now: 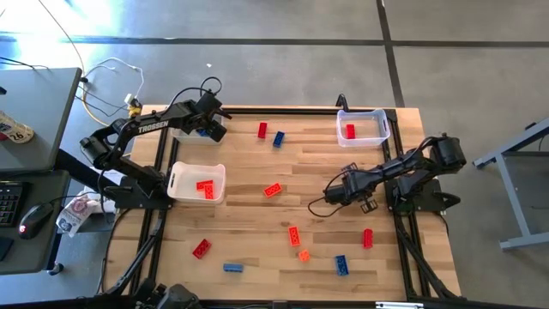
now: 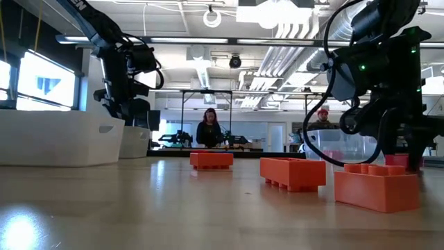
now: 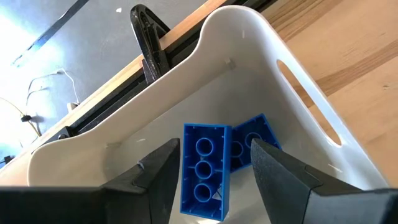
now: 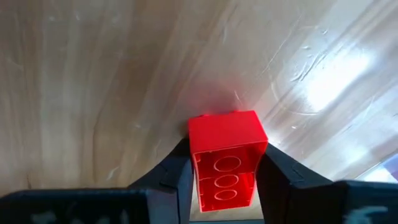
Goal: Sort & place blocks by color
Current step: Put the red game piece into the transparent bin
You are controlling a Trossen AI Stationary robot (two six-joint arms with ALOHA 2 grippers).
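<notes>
My left gripper (image 3: 211, 180) is open over the white far-left bin (image 1: 190, 130). Two blue blocks show inside that bin. One blue block (image 3: 205, 171) shows between my fingers with its hollow underside toward the camera, and the other (image 3: 255, 140) lies beside it. My right gripper (image 4: 225, 180) hovers over the table's middle right (image 1: 330, 196), shut on a red block (image 4: 225, 155). Loose red, orange and blue blocks lie flat on the wood, among them a red (image 1: 262, 130), a blue (image 1: 279, 138) and an orange (image 1: 273, 190). My right gripper pinches the red block between its two fingers, one on each long side (image 4: 194, 168). The block's hollow underside faces the wrist camera. Its far end (image 4: 224, 124) sits close to the tabletop; whether it touches the wood, I cannot tell.
A white bin (image 1: 197, 182) at the left holds red-orange blocks. A clear bin (image 1: 363, 126) at the far right holds one red block. More blocks lie near the near edge: red (image 1: 202, 249), blue (image 1: 232, 268), orange (image 1: 294, 234), red (image 1: 367, 238), blue (image 1: 341, 265). People stand in the room beyond.
</notes>
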